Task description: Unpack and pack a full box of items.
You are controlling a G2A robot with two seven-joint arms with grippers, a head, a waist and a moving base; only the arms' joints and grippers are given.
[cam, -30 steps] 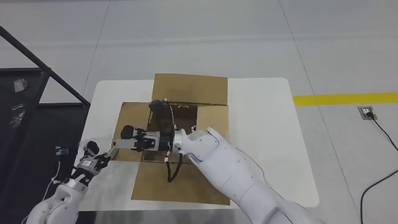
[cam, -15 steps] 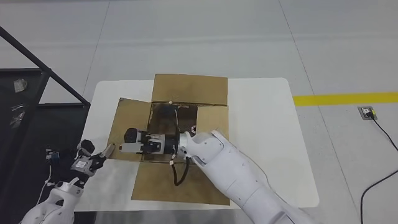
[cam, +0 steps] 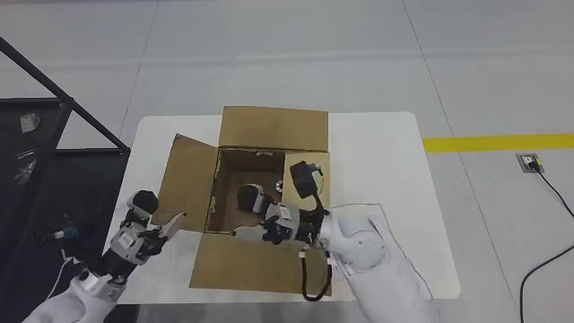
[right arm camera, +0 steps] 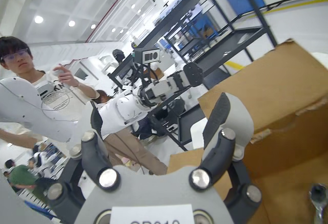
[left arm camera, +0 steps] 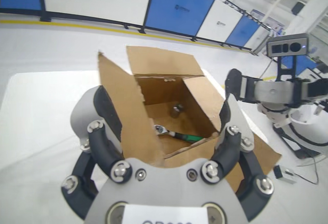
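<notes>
Right arm has pulled back from the left flap (cam: 186,182), which now stands up. Right gripper (right arm camera: 159,107) is over the box (cam: 273,128), fingers apart, empty. Ratchet (left arm camera: 176,134) lies on the box floor, just beside it. Keep the right gripper moving right, away from the box, stay clear of the flaps. Left gripper (left arm camera: 164,99) is also spread, outside that flap.

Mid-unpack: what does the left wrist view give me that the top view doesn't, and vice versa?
Left wrist only: a ratchet with a green handle on the box floor, framed by the open left fingers. Top only: the whole table, the box left of its middle, and a black rack beside it. Both: the box, flaps open.
</notes>
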